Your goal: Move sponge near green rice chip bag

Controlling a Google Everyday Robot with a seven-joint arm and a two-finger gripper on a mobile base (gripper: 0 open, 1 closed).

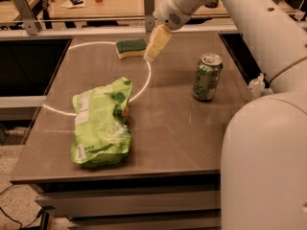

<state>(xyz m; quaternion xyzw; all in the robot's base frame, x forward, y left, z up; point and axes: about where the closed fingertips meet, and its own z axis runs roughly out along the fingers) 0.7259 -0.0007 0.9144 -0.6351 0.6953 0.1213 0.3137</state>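
Sponge [129, 47] flat near far edge of counter, left of centre. Gripper [154, 47] just beside its right end, nothing visibly held; how far open, cannot tell. Green rice chip bag [100, 123] toward near-left corner, well apart. Best: centre over sponge, descend straight, grip across short width.

sponge [131, 48]: flat, green side up, far side | green rice chip bag [101, 122]: crumpled, front-left | hand [151, 55]: just beside sponge

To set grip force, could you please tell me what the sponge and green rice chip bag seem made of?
Sponge: likely foam, matte, dark green scouring top over pale yellow base. Green rice chip bag: probably thin foil or plastic film, glossy, crinkled. Gripper hangs beside the sponge.
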